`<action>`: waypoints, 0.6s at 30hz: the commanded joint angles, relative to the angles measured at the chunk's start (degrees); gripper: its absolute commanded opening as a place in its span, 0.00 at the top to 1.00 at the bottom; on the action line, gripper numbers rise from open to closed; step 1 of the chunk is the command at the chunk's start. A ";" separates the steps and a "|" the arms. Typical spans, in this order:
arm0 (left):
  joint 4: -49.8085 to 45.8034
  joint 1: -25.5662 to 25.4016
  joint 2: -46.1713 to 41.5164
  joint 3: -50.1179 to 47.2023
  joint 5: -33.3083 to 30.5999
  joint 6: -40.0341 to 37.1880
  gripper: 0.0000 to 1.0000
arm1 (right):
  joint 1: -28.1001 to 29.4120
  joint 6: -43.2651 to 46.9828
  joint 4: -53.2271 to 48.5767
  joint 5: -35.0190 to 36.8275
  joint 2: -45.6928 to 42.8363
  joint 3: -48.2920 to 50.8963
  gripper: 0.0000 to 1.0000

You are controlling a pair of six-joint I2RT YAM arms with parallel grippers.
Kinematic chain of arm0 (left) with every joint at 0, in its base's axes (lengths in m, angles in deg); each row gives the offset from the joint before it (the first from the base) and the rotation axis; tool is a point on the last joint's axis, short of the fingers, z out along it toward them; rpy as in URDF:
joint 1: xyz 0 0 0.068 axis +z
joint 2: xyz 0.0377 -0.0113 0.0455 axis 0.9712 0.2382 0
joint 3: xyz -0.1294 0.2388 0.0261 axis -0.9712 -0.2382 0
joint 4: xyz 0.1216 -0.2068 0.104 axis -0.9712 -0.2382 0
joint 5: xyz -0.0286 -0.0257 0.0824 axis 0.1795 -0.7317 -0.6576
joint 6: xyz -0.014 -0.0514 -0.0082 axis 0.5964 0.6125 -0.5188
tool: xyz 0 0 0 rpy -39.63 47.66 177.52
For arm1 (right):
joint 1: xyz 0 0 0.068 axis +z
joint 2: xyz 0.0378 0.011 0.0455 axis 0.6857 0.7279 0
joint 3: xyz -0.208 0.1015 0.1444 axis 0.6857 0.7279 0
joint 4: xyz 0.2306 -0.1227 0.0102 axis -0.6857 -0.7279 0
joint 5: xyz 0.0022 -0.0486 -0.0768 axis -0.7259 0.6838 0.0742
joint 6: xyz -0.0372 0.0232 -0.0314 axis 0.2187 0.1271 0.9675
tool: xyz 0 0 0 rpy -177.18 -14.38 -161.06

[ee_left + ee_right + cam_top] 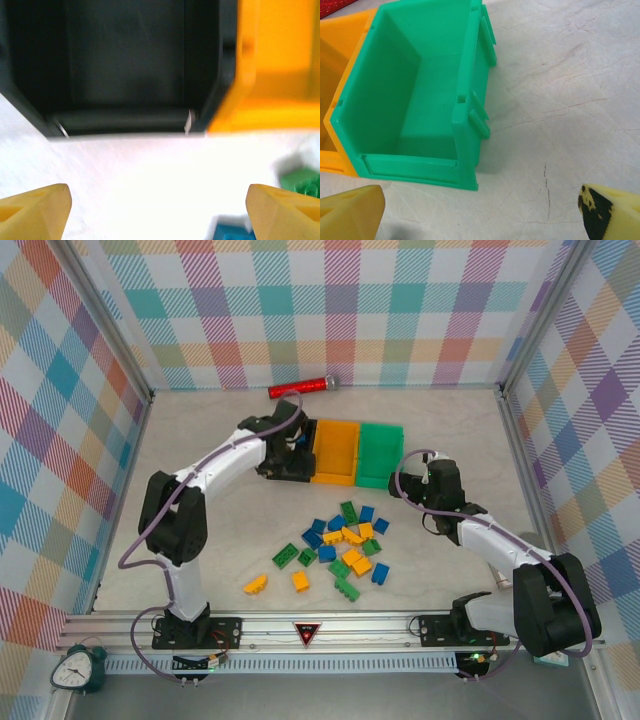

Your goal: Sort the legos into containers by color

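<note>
1. The walls [330, 310] around me are pastel checked cloth on the left, far and right sides.
2. The table [220, 530] is pale, marbled and veined with fine cracks. It is flat and matte.
3. A metal rail [330, 625] runs along the near edge, where both my arms are bolted.
4. My left gripper [159, 212] hangs by the near end of the black bin [120, 122]. Its yellow fingers are spread wide with nothing between them.
5. My right gripper [480, 212] hovers over bare table just off the near right corner of the green bin [470, 90]. Its fingers are also spread wide and hold nothing.
6. The black bin, the orange bin [335, 450] and the green bin stand side by side, touching, in a row toward the middle of the far edge. Their tops open upward, each long axis runs from near edge to far edge, and the low front lips face the near edge.
7. A red cylinder [302, 387] lies along the far edge behind the bins.
8. A small clock [75, 668] sits off the near left corner.
9. The bricks [340, 545], blue, green and orange, lie scattered mid-table between bins and rail, pointing every which way. Two orange ones lie apart on the left side of the cluster.
</note>
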 commanded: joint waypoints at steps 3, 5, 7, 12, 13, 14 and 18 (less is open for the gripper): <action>3.65 -4.75 -8.35 -9.42 6.50 -2.26 0.13 | 0.52 -0.15 -0.62 -0.70 0.86 -1.87 0.01; 4.10 -6.72 -9.21 -12.17 7.30 -2.90 0.14 | 0.60 -0.16 -0.45 -0.61 1.02 -1.88 0.01; 4.90 -8.83 -9.53 -14.49 8.11 -4.03 0.15 | 0.61 -0.07 -0.50 -0.67 1.29 -2.00 0.01; 6.69 -12.15 -7.41 -15.97 7.63 -4.31 0.17 | 0.77 0.03 -0.39 -0.43 1.81 -2.15 0.01; 7.34 -12.53 -6.83 -15.63 7.70 -4.10 0.17 | 0.77 0.02 -0.42 -0.41 1.97 -2.17 0.01; 7.68 -12.79 -6.31 -15.08 7.78 -4.00 0.17 | 0.74 0.03 -0.39 -0.51 2.07 -2.22 0.01; 7.68 -13.52 -3.07 -10.82 8.78 -4.76 0.23 | 0.86 0.02 -0.37 -0.56 2.28 -2.39 0.01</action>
